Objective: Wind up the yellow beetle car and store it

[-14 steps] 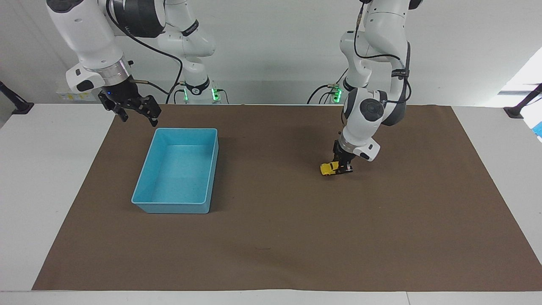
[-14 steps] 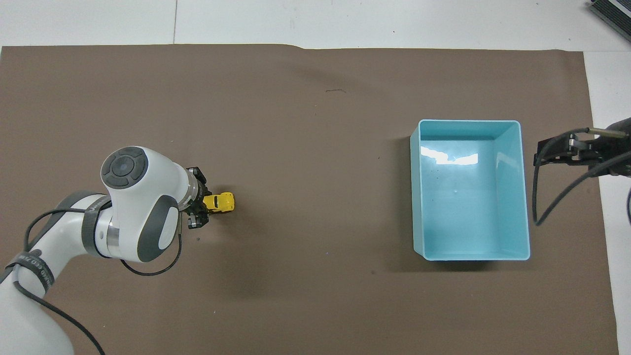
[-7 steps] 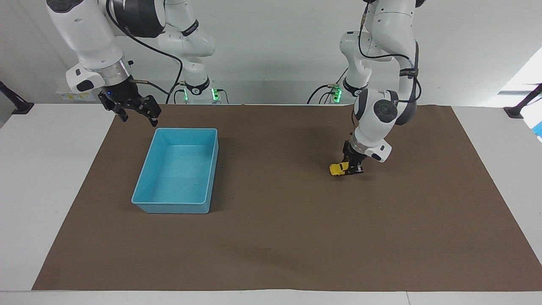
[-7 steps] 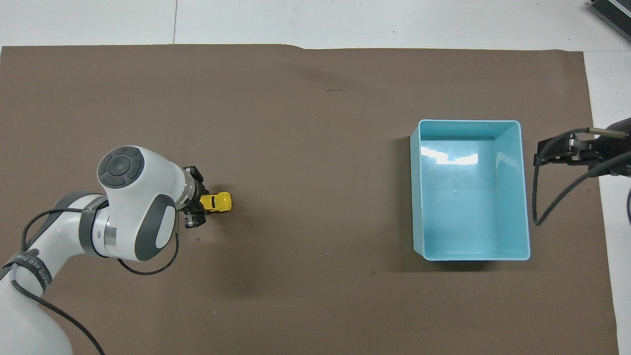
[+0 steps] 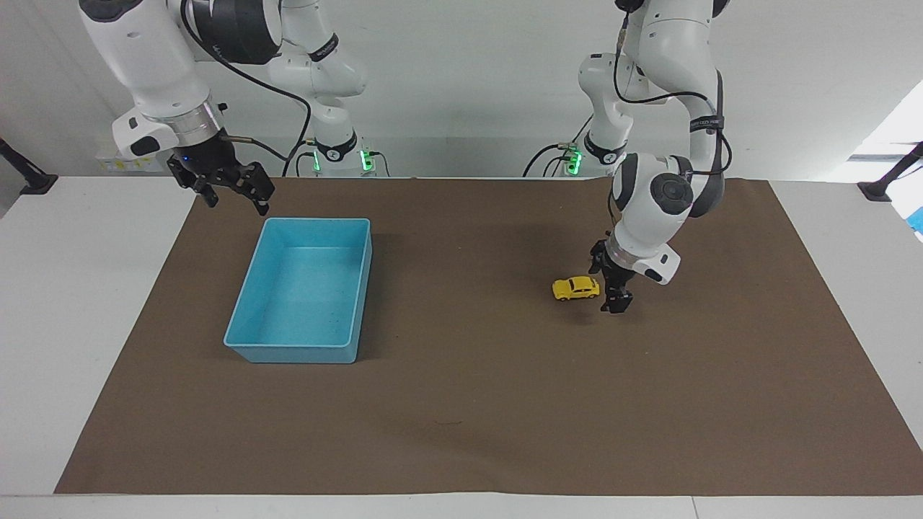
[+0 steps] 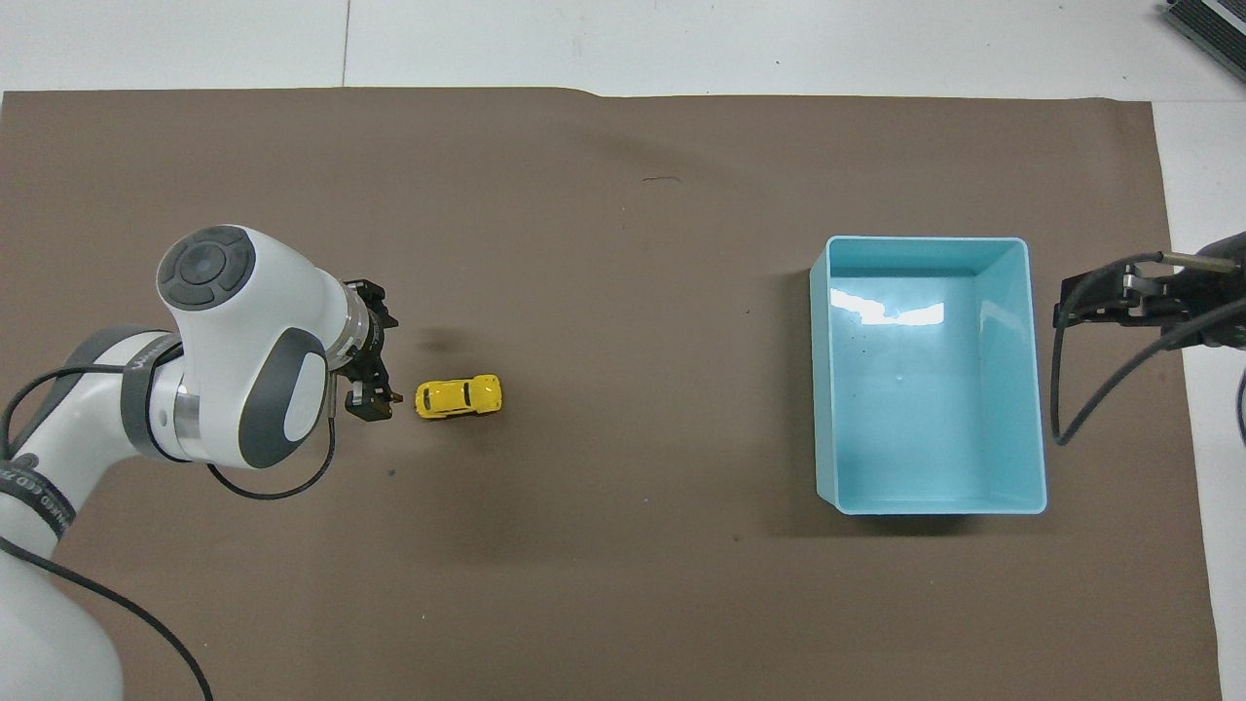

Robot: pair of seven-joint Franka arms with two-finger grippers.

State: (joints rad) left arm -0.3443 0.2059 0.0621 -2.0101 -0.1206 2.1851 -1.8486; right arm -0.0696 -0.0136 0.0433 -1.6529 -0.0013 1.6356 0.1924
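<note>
One yellow beetle car point(image 5: 575, 288) is seen standing free on the brown mat point(image 5: 461, 404) of the counter, well apart from the one light-blue bin point(image 5: 249, 339), which holds nothing. The left gripper point(image 5: 614, 292) is held just beside the car, jaws parted and holding nothing. The right gripper point(image 5: 231, 189) waits near the bin, jaws wide. The car is judged light, hard and free-rolling; its flanks should be pinched.

A white worktop point(image 5: 86, 303) is covered by a brown mat point(image 5: 461, 404). A plain pale wall point(image 5: 461, 86) is seen past it, and bright light is admitted at one edge point(image 5: 894, 130).
</note>
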